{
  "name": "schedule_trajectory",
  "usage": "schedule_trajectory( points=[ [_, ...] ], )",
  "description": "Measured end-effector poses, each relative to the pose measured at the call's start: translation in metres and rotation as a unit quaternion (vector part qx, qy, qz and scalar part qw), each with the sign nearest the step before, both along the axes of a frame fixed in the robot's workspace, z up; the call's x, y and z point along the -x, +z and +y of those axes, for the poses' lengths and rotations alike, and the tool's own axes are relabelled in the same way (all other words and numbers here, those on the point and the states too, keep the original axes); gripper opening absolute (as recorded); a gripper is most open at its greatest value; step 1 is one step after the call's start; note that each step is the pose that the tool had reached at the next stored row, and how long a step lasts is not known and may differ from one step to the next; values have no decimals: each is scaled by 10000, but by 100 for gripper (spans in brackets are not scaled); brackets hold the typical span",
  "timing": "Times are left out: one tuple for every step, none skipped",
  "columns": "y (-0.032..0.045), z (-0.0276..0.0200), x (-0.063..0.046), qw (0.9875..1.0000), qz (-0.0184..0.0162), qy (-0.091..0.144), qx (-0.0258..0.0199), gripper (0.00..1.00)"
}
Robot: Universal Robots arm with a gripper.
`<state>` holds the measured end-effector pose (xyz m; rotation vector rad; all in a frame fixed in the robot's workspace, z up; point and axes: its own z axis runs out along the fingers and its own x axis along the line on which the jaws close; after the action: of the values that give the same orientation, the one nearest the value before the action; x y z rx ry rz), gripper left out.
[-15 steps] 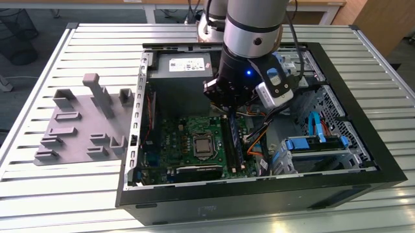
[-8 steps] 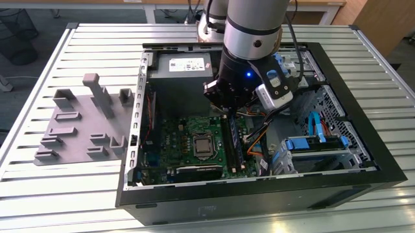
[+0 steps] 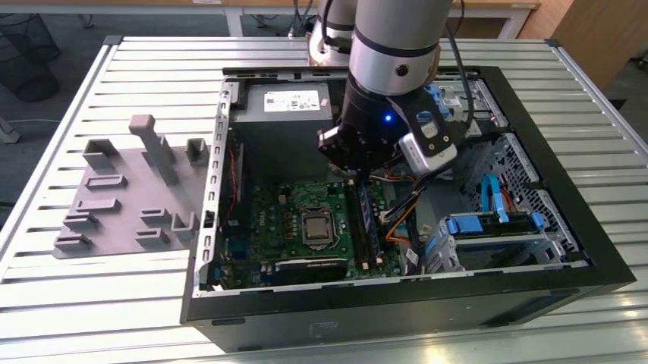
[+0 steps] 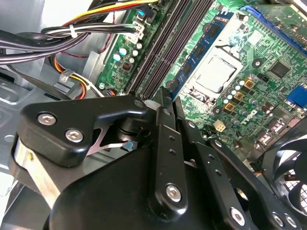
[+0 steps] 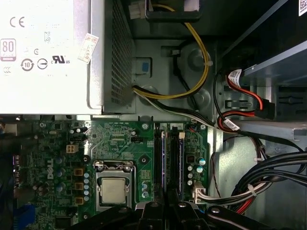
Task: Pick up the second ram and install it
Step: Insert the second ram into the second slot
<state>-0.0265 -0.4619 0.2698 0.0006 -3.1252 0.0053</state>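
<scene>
Inside the open computer case, my gripper hangs low over the far end of the memory slots, beside the processor. Two blue-green strips stand upright in the black slots. The second ram looks to be the one nearer the processor, in line with my gripper. In the second wrist view its chip-lined side ends just past the tip of my gripper. The black fingers sit pressed together with nothing showing between them. The other strip stands one slot further from the processor.
A grey holder tray with upright blocks lies on the slatted table at the exterior view's left. Bundled cables run close to the slots, near the power supply. Blue drive bays fill the case at the exterior view's right.
</scene>
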Motion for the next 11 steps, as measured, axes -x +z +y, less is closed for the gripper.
schedule_trajectory(
  points=[
    [-1, -6, -1, 10000, 1, 0, 0, 14],
    [-3, -9, -1, 10000, 2, 0, 1, 14],
    [-8, -12, -2, 10000, 3, 0, -1, 14],
    [-15, -15, -3, 10000, 4, 0, 0, 14],
    [-24, -18, -4, 10000, 5, 0, 0, 14],
    [-31, -22, -3, 10000, 5, -1, 0, 14],
    [-36, -27, -4, 10000, 5, -1, 1, 14],
    [-40, -30, -4, 10000, 5, -1, 0, 14],
    [-44, -32, -4, 10000, 5, -1, 0, 14],
    [-48, -34, -4, 10000, 5, -1, 0, 14],
    [-56, -36, -4, 10000, 5, -1, -1, 14]
  ],
)
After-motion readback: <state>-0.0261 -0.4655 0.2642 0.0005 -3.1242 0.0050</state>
